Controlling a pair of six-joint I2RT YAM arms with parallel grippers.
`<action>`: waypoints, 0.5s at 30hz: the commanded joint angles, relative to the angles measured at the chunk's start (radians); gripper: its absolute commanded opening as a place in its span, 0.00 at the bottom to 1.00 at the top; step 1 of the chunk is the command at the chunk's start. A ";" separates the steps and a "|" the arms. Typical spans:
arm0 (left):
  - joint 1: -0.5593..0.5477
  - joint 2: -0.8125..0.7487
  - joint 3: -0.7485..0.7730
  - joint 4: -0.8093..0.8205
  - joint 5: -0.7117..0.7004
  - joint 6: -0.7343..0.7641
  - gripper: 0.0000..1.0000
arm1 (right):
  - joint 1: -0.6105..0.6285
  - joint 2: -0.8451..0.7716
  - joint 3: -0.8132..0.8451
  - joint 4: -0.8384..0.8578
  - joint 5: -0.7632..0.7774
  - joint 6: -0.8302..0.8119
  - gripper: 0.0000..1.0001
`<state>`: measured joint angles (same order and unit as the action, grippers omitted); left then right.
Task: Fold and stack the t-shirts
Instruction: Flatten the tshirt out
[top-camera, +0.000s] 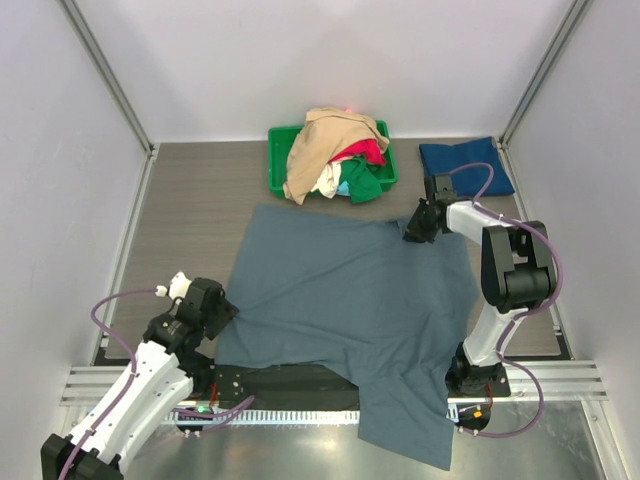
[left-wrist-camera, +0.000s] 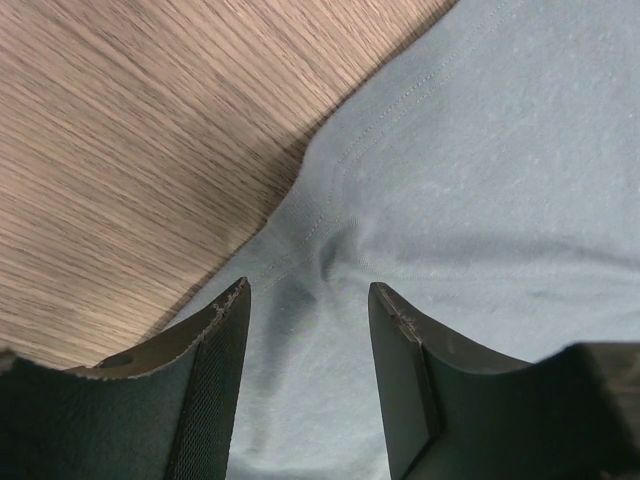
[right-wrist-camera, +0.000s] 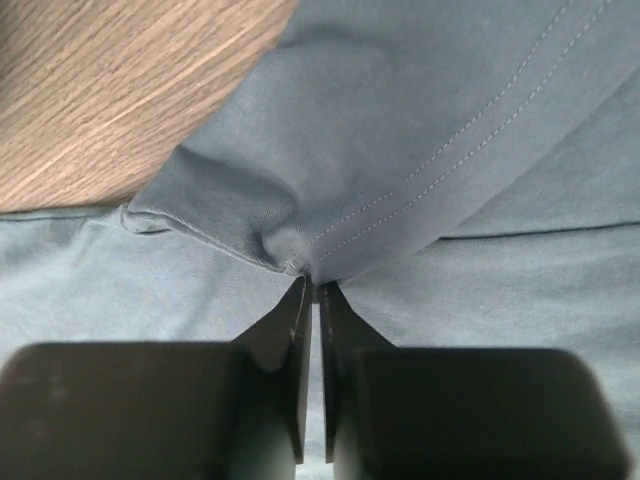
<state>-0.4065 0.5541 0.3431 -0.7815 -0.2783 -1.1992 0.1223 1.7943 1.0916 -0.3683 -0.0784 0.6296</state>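
Observation:
A large slate grey-blue t-shirt (top-camera: 350, 300) lies spread over the middle of the table, and one part hangs over the near edge. My right gripper (top-camera: 415, 232) sits at the shirt's far right corner. In the right wrist view this gripper (right-wrist-camera: 313, 285) is shut on a bunched fold of the stitched hem (right-wrist-camera: 380, 130). My left gripper (top-camera: 222, 312) is at the shirt's left edge. Its fingers (left-wrist-camera: 225, 340) stand open over the cloth (left-wrist-camera: 480, 180) with nothing pinched between them. A folded dark navy-teal t-shirt (top-camera: 465, 165) lies at the far right.
A green bin (top-camera: 283, 172) at the back holds a heap of tees: tan (top-camera: 325, 140), red (top-camera: 362, 152), green (top-camera: 365, 185) and white (top-camera: 327, 183). Bare wooden tabletop (top-camera: 190, 215) shows left of the spread shirt. Metal rails run along the near edge.

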 joint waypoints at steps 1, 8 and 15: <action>-0.002 -0.008 -0.003 0.004 -0.004 0.004 0.52 | 0.000 -0.009 0.057 0.008 0.023 -0.007 0.09; -0.003 -0.022 -0.006 0.004 -0.004 0.004 0.50 | -0.003 0.042 0.218 -0.058 0.063 -0.041 0.08; -0.003 -0.003 0.005 0.011 0.004 0.013 0.51 | 0.000 0.293 0.602 -0.083 -0.009 -0.117 0.41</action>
<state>-0.4065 0.5411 0.3431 -0.7803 -0.2756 -1.1961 0.1223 1.9888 1.5406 -0.4538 -0.0463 0.5732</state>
